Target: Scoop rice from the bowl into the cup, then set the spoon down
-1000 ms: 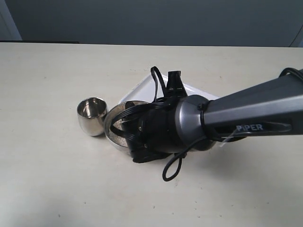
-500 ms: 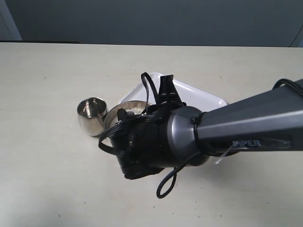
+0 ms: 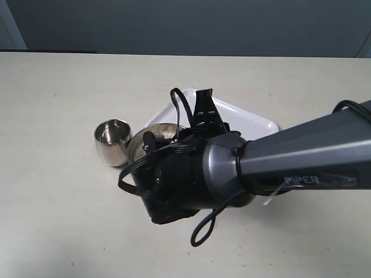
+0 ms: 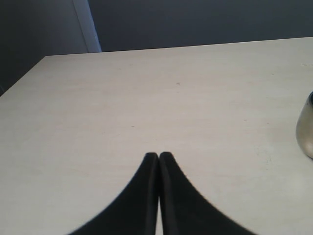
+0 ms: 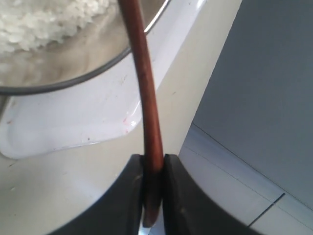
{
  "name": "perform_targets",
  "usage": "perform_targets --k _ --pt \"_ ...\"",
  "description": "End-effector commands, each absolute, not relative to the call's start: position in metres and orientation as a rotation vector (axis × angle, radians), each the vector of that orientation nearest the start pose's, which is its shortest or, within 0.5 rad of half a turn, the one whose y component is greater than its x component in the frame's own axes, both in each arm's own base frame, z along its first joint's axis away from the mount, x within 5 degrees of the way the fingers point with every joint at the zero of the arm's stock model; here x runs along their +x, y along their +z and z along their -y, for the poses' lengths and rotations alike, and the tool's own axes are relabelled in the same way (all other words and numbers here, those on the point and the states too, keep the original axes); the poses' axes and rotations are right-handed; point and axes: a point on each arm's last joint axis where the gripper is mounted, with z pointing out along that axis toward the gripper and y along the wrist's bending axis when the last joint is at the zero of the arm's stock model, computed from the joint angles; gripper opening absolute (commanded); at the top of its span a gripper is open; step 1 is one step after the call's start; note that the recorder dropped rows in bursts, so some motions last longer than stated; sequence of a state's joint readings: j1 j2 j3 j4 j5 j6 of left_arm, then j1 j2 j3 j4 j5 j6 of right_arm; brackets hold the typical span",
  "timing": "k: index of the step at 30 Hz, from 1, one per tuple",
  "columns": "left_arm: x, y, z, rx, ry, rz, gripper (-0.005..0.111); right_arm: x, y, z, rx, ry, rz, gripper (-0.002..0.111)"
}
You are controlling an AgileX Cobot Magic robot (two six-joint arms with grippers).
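My right gripper (image 5: 153,159) is shut on the thin handle of the reddish-brown spoon (image 5: 143,83); the handle runs over the steel bowl's rim (image 5: 73,82), and the spoon's head is out of view. White rice (image 5: 39,19) fills the bowl. In the exterior view the right arm's wrist (image 3: 191,179) hangs over the bowl (image 3: 141,141) and hides most of it. The small steel cup (image 3: 111,141) stands just left of the bowl, looking empty. My left gripper (image 4: 158,155) is shut on nothing above bare table, with the cup's side (image 4: 305,132) at the frame edge.
A white rectangular tray (image 3: 246,120) lies under and behind the bowl, also seen as the tray (image 5: 73,122) in the right wrist view. Black cables (image 3: 203,226) loop off the right wrist. The beige table (image 3: 58,220) runs to a dark wall.
The right wrist has swung left and forward over the bowl, hiding more of it. The cup has not moved.
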State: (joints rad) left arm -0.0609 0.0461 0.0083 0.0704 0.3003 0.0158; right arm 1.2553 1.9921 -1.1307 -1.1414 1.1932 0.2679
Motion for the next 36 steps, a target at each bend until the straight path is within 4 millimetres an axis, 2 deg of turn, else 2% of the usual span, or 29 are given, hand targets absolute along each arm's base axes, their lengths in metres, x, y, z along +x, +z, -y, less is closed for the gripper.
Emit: perform_targets --k 1,11,21,31,36 --pt "0.058 0.185 0.002 0.112 0.028 -1.815 0.001 0.183 0.167 -0.305 -1.752 -1.274 -1.594 -0.001" --pt "0.058 0.185 0.002 0.112 0.028 -1.815 0.001 0.182 0.175 -0.306 -1.700 -1.249 -1.587 -0.001" --pt "0.058 0.185 0.002 0.112 0.028 -1.815 0.001 0.159 0.179 -0.319 -1.727 -1.204 -1.507 -0.001" --pt "0.058 0.185 0.002 0.112 0.028 -1.815 0.001 0.161 0.184 -0.323 -1.716 -1.226 -1.417 -0.001" --pt "0.058 0.185 0.002 0.112 0.028 -1.815 0.001 0.162 0.182 -0.328 -1.749 -1.161 -1.380 -0.001"
